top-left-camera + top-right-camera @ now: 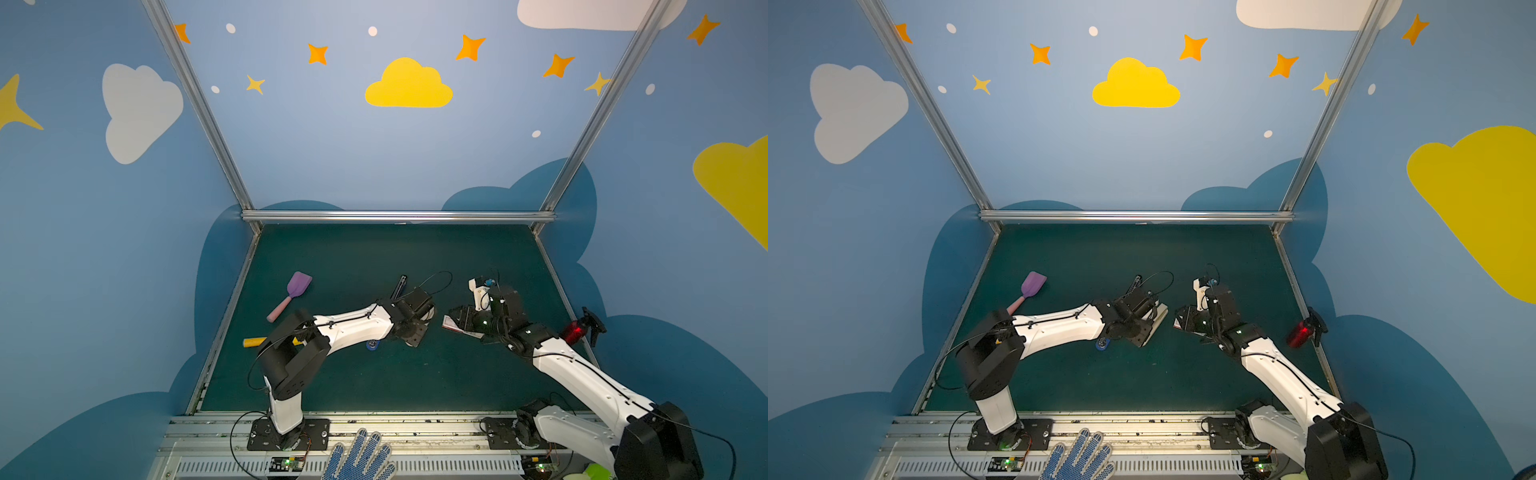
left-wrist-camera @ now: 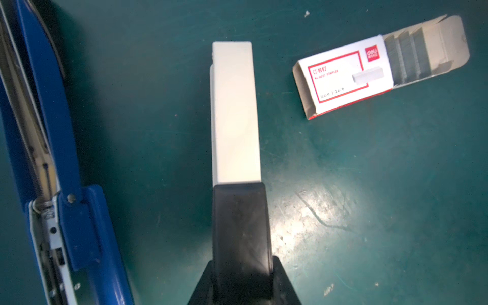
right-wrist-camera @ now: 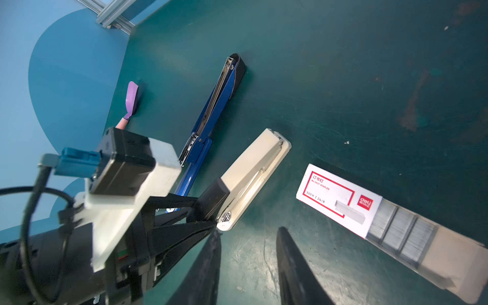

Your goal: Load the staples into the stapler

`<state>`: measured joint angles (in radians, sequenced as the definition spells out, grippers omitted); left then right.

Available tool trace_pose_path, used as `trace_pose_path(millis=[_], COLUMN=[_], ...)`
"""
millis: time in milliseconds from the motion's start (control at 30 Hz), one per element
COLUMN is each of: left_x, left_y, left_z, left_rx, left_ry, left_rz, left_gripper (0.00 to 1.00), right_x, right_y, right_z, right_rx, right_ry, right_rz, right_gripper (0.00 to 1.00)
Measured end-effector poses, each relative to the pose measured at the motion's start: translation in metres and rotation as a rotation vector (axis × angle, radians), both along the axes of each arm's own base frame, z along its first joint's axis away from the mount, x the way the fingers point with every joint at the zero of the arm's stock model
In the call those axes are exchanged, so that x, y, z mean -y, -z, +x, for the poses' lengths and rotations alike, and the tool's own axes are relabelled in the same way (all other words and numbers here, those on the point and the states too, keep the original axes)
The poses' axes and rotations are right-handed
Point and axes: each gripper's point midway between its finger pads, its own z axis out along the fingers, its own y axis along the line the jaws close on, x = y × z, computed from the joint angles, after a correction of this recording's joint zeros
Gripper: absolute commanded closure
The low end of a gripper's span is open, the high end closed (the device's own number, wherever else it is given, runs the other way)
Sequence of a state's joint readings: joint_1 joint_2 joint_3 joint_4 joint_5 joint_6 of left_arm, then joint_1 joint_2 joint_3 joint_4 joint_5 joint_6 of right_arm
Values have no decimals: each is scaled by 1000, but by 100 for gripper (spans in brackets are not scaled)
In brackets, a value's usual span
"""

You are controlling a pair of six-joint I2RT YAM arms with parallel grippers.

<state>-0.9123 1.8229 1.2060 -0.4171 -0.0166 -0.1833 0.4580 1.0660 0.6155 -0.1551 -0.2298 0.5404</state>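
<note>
Our right gripper, fingers parted over the green mat, our left gripper clamped on the cream stapler at its hinge end, white staples box beside it, tray slid out, blue stapler opened flat beyond, purple spatula farther off.

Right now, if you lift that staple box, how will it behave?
Probably light and crushable: the staple box is thin cardboard. Its inner tray is slid partly out, so tilting may spill the exposed staple strips.
</note>
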Motion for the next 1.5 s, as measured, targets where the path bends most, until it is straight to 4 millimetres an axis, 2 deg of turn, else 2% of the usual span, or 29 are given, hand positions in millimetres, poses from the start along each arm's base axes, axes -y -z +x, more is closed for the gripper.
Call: trace_pose_path(millis=[167, 300, 600, 700, 767, 867, 933, 1100, 1367, 1500], left_x=[4, 10, 33, 39, 40, 39, 33, 9, -33, -53], left_y=[-1, -4, -19, -20, -19, -18, -14, -13, -69, -73], left_z=[8, 26, 102, 124, 135, 144, 143, 127, 94, 70], left_rx=[9, 3, 32, 43, 48, 61, 61, 62, 151, 164], left_ry=[-16, -47, -140, -162, -171, -194, -207, -227, -264, -280], left_rz=[-14, -37, -66, -64, -57, -38, -17, 26, -37, -77], left_gripper=[95, 94, 91, 76, 60, 51, 46, 44, 44, 45], right_x=[2, 5, 11, 16, 19, 25, 29, 31, 28, 28], right_y=[1, 1, -3, -2, 0, 6, 9, 7, 11, 11], right_z=[-2, -5, -10, -14, -17, -21, -23, -21, -19, -16], right_rx=[-2, 2, 25, 34, 42, 58, 70, 95, 76, 74], right_ry=[4, 9, 26, 39, 53, 74, 85, 95, 85, 87], right_rz=[1, 2, 8, 6, 10, 9, 5, 5, 5, -12], right_gripper=[64, 64, 63, 63, 62, 58, 57, 54, 51, 52])
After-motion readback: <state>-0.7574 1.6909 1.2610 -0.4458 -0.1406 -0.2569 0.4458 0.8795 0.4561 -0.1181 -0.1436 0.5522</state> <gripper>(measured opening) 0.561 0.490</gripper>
